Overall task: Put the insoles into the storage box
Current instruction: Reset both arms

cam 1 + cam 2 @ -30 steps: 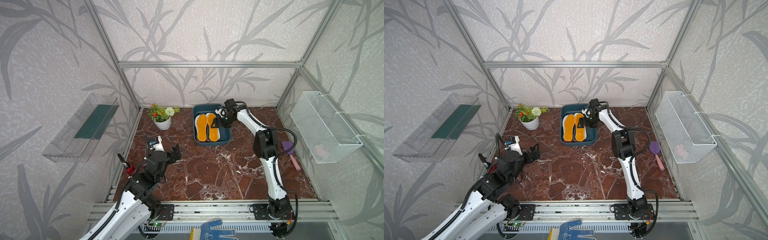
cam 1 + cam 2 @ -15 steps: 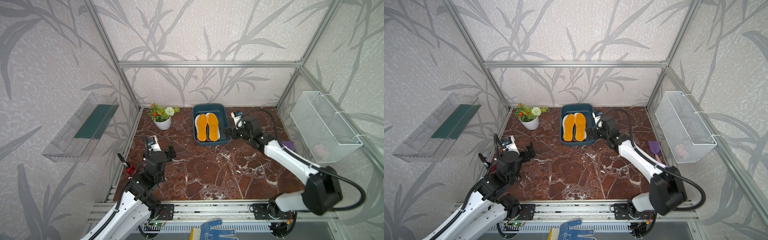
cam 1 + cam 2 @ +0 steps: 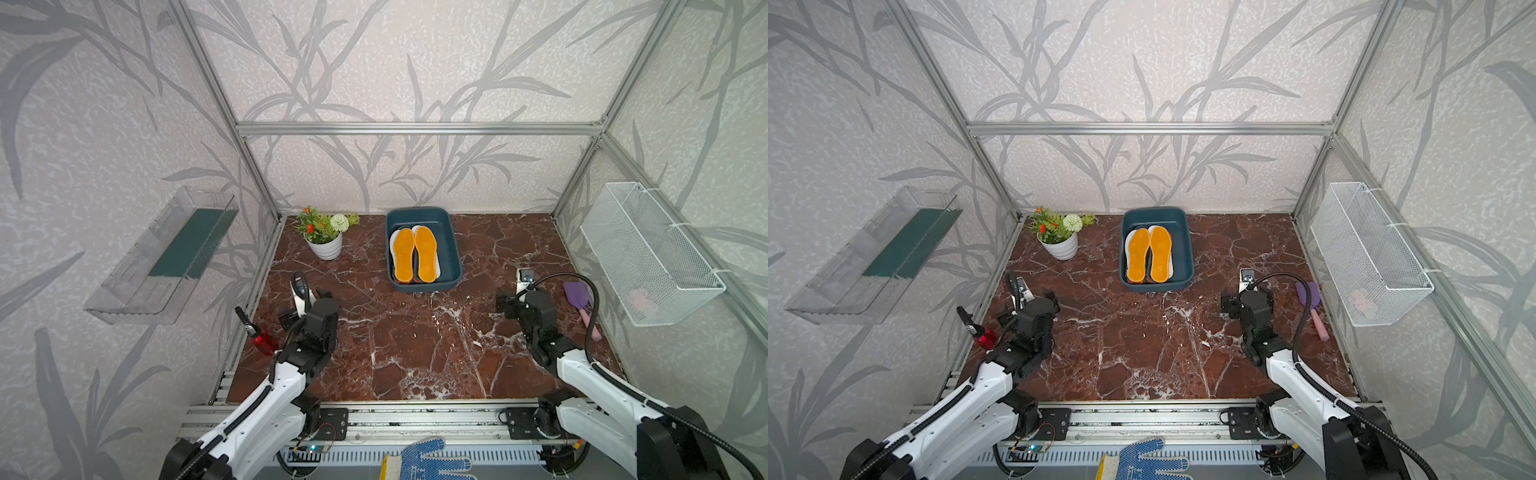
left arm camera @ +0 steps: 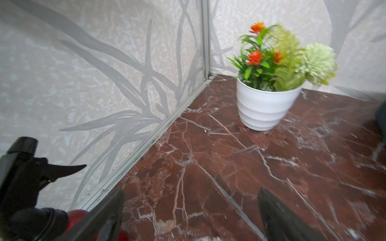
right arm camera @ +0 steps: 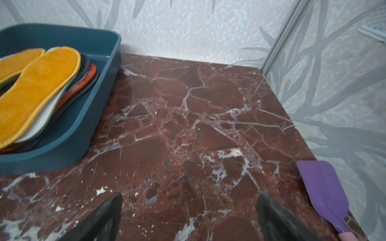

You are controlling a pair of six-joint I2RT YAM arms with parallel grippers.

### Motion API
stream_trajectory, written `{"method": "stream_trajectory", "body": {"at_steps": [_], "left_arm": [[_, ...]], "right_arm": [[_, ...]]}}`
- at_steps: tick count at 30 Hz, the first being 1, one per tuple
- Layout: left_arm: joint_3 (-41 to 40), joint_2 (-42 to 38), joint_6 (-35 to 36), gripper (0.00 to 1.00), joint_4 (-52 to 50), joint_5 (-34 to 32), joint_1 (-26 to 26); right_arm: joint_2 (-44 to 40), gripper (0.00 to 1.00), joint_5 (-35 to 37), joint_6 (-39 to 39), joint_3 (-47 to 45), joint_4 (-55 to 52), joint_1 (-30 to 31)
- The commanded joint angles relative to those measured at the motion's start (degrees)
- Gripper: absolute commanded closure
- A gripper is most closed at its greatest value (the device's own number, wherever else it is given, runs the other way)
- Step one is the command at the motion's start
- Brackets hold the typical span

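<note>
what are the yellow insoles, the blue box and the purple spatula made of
yellow insoles: fuzzy napped cloth, probably terry or fleece, with a stitched edge. storage box: smooth moulded plastic, faint sheen, rounded corners. spatula: matte purple blade, likely silicone.

yellow insoles (image 3: 404, 254): two, on top of the pile
lower insoles (image 5: 83, 81): white, black, red-orange edges; number cannot be told
storage box (image 3: 454, 245): one, centre
flower pot (image 3: 328, 247): one
spray bottle (image 3: 262, 338): one
spatula (image 3: 579, 297): one
wire basket (image 3: 648, 257): one, right
clear shelf (image 3: 162, 257): one, left
glove (image 3: 428, 461): one, bottom edge
</note>
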Motion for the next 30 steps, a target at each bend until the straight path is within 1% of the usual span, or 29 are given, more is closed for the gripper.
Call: {"method": "stream_trajectory", "body": {"at_steps": [1, 4, 7, 8, 9, 11, 12, 13, 14, 15, 16, 17, 18, 19, 20, 21, 22, 23, 30], "left_arm": [[-5.5, 3.1, 3.7, 0.03, 16.7, 7.6, 5.9], [-6.4, 11.4, 6.2, 0.03, 25.0, 12.2, 10.5], [-4.8, 21.0, 8.4, 0.04, 34.7, 19.6, 12.9], [-3.6, 23.9, 8.8, 0.04, 36.9, 21.2, 13.5], [-1.2, 27.0, 11.1, 0.05, 36.6, 23.0, 13.9], [1.4, 33.0, 11.8, 0.06, 38.5, 25.8, 15.2], [2.4, 36.9, 11.7, 0.05, 39.8, 26.7, 15.7], [3.4, 39.9, 12.5, 0.06, 41.0, 27.8, 15.7], [3.9, 42.2, 13.1, 0.06, 42.9, 27.5, 15.6], [3.8, 42.0, 12.1, 0.06, 42.8, 28.0, 16.0], [4.9, 40.9, 11.7, 0.06, 38.8, 27.9, 16.2], [5.3, 40.1, 11.1, 0.06, 36.1, 28.5, 16.5], [4.6, 41.0, 11.7, 0.06, 39.3, 28.4, 16.6], [4.7, 41.0, 11.5, 0.05, 39.4, 28.6, 16.6], [5.2, 40.3, 11.1, 0.05, 36.7, 28.7, 16.6], [5.0, 40.6, 11.4, 0.05, 37.8, 28.7, 16.7], [4.9, 40.7, 11.4, 0.01, 38.5, 28.7, 16.7], [5.2, 40.4, 11.1, 0.01, 36.9, 28.9, 16.7], [5.1, 40.4, 11.2, 0.01, 37.3, 28.9, 16.8]], "right_arm": [[2.8, 0.01, 1.8, -1.1, -3.0, 9.5, -2.0], [9.8, 0.01, 2.2, -3.1, -4.9, 19.5, -2.1], [17.3, 0.01, -2.6, -5.5, -4.6, 30.6, -3.5], [20.5, 0.01, -3.2, -5.6, -4.0, 32.8, -4.1], [24.4, 0.01, -4.6, -5.0, -3.6, 35.9, -5.2], [32.2, 0.01, -5.8, -3.4, -3.2, 43.2, -6.6], [36.0, 0.01, -6.9, -4.6, -3.1, 48.8, -6.8], [35.5, 0.01, -7.8, -4.9, -3.0, 47.8, -6.7], [32.9, 0.01, -8.7, -4.8, -1.9, 41.5, -6.7], [30.6, 0.01, -9.0, -5.1, 0.4, 34.1, -6.6], [29.8, 0.01, -8.6, -4.7, 3.5, 26.8, -6.6], [31.6, 0.01, -7.1, -4.8, 4.6, 27.5, -6.4], [32.1, 0.01, -6.2, -4.7, 3.7, 29.7, -6.1], [31.9, 0.01, -6.9, -5.1, 3.1, 30.6, -6.0], [31.6, 0.01, -7.3, -5.2, 3.5, 29.4, -6.0], [31.1, 0.01, -6.9, -5.1, 4.1, 27.4, -5.9], [30.8, 0.01, -6.9, -5.1, 4.1, 27.0, -5.9], [31.2, 0.01, -6.9, -5.1, 4.1, 27.7, -5.9], [30.9, 0.01, -7.1, -5.2, 4.7, 26.0, -5.9]]}}
